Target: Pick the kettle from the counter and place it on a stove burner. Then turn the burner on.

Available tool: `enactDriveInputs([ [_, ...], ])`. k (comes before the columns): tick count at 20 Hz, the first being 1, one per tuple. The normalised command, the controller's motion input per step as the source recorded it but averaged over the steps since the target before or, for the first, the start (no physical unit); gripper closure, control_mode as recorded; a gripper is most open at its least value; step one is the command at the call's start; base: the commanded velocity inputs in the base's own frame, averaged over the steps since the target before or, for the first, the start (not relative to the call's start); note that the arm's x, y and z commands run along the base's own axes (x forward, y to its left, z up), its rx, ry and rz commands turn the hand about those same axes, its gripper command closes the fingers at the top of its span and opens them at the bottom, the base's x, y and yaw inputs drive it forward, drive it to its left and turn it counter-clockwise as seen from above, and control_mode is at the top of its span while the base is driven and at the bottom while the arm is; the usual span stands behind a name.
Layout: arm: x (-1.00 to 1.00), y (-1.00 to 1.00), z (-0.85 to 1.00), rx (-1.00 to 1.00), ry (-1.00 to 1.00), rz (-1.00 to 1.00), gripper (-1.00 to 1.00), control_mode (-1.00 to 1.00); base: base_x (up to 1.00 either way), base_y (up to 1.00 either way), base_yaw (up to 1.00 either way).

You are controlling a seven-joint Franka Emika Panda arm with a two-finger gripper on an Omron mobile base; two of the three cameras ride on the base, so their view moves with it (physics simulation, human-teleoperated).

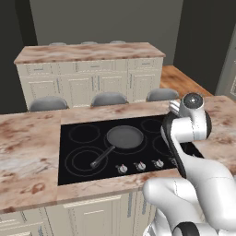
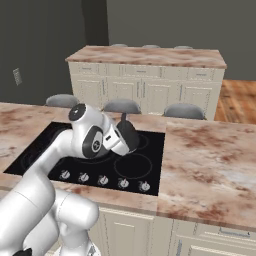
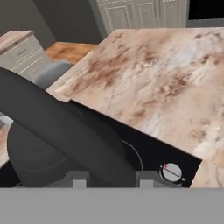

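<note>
Kettle (image 2: pixel 129 136) is held out in front of my gripper (image 3: pixel 108 178), its arched handle (image 3: pixel 65 131) running between my fingers, which are clamped on it. The kettle is held above the black cooktop (image 2: pixel 150 150), not yet resting. The stove burner (image 2: pixel 133 165) lies just beneath and slightly forward of my gripper, so I judge a short descent remains. The knobs (image 2: pixel 123 183) sit nearer me, beside the surface (image 2: pixel 210 160).

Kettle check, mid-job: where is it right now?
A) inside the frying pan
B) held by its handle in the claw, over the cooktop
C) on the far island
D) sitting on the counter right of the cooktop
B: in the hand view the claw grips the kettle by its arched handle, and the right base view shows the kettle over the cooktop.
</note>
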Motion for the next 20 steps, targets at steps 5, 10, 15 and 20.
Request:
enactDriveInputs([
  [5,0.00,-0.02,0.00,-0.04,0.04,0.00,1.00,-1.00,0.00,0.00,0.00],
  [10,0.00,-0.01,-0.02,-0.03,0.13,0.00,1.00,-1.00,0.00,0.00,0.00],
  [15,0.00,0.00,-0.19,-0.04,0.18,0.00,1.00,-1.00,0.00,0.00,0.00],
  [20,0.00,0.00,-0.30,-0.03,0.13,0.00,1.00,-1.00,0.00,0.00,0.00],
])
